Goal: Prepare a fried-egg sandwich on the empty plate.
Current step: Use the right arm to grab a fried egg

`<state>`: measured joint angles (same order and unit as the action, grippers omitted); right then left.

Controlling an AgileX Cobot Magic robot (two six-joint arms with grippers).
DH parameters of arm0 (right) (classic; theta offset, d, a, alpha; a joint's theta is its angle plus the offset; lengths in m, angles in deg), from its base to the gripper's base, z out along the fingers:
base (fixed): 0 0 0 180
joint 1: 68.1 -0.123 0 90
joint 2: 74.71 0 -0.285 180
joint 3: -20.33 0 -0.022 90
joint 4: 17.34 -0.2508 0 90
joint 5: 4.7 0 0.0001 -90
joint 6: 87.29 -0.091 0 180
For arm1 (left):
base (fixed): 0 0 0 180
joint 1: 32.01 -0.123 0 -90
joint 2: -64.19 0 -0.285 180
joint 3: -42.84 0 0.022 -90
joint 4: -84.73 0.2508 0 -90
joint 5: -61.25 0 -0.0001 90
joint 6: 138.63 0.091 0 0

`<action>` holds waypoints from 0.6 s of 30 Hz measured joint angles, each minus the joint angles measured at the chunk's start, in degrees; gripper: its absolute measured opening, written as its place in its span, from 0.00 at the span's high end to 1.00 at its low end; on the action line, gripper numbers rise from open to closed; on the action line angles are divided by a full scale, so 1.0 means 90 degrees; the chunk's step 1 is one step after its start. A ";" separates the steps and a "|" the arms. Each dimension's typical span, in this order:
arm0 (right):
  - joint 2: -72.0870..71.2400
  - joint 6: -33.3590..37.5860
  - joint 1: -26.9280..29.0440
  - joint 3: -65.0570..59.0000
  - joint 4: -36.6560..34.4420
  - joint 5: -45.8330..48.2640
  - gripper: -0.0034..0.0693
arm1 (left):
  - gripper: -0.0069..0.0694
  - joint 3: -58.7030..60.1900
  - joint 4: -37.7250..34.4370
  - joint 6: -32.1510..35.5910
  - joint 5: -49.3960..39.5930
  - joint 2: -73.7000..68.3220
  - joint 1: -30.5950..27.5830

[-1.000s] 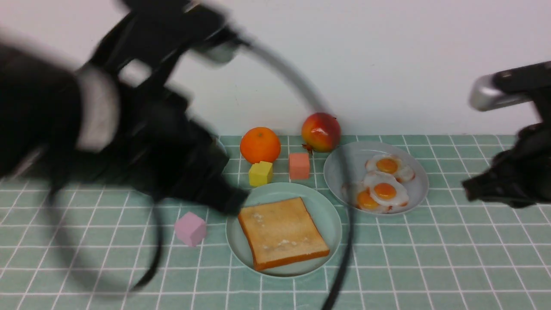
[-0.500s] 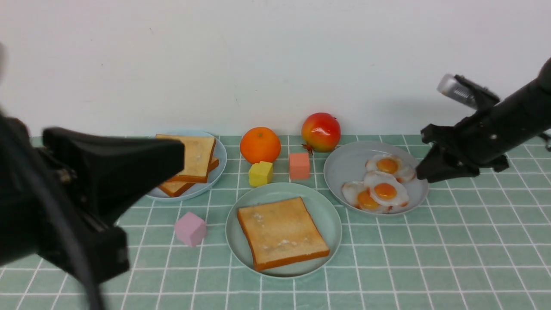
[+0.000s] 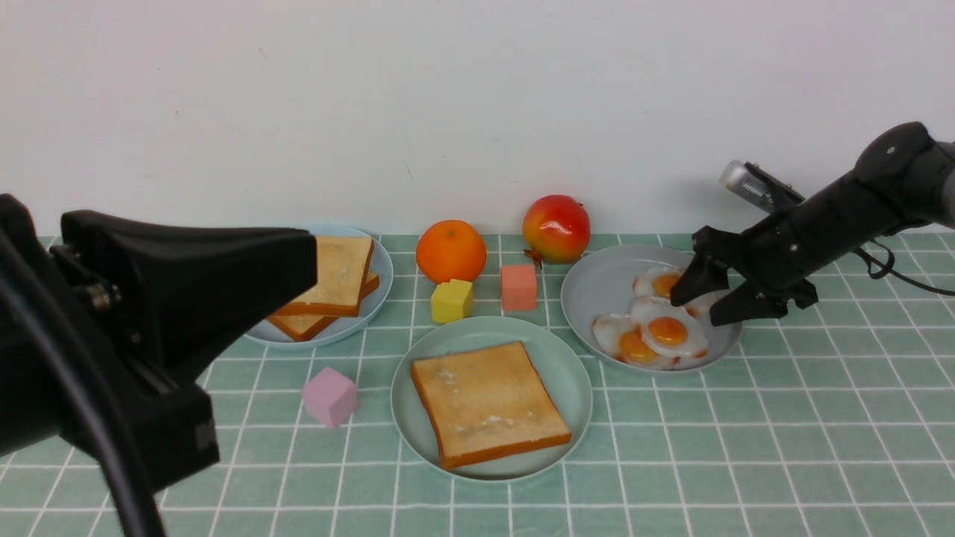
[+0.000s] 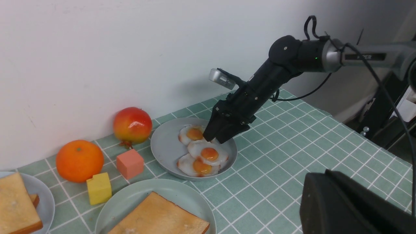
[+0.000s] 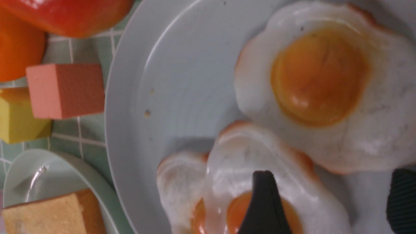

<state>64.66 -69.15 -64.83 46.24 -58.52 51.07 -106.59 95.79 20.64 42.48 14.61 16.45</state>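
One toast slice [image 3: 489, 403] lies flat on the mint-green plate [image 3: 418, 358], at the front centre. Three fried eggs overlap on a grey plate [image 3: 604, 291] to its right. My right gripper [image 3: 695, 309] hangs open just above them, one fingertip [image 5: 263, 191] over the middle egg [image 3: 668, 332] and the other out near the plate's rim. It holds nothing. My left gripper [image 3: 306, 261] is shut and empty, raised in the left foreground and pointing right; in its wrist view its tip [image 4: 312, 177] sits low.
Two more toast slices [image 3: 336, 276] are stacked on a pale-blue plate [image 3: 383, 277] at the back left. An orange [image 3: 451, 250], a red fruit [image 3: 556, 227], a yellow block [image 3: 451, 300] and a salmon block [image 3: 518, 287] sit behind the mint plate; a pink block [image 3: 330, 396] lies to its left.
My left arm has pulled back from the mint plate to the left foreground, uncovering the pale-blue plate. My right gripper has come in from the right over the eggs and opened.
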 joint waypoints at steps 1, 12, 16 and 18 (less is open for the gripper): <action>0.0017 0.0000 0.0000 0.0023 -0.0013 0.0011 0.28 | 0.93 0.0000 0.0000 0.0000 0.0000 0.0000 0.0000; 0.0072 0.0044 0.0007 0.0082 -0.0050 0.0257 0.28 | 0.93 0.0000 0.0000 -0.0025 0.0006 0.0000 0.0000; 0.0038 -0.0022 0.0007 0.0206 0.0089 0.0666 0.28 | 0.93 0.0000 0.0000 -0.0028 0.0013 0.0000 0.0000; -0.0036 -0.0194 -0.0022 0.0280 0.0341 0.0744 0.28 | 0.93 0.0000 0.0000 -0.0028 0.0013 0.0000 0.0000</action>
<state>64.34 -70.90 -65.03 48.76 -55.45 57.76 -106.59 95.79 20.39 42.60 14.61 16.45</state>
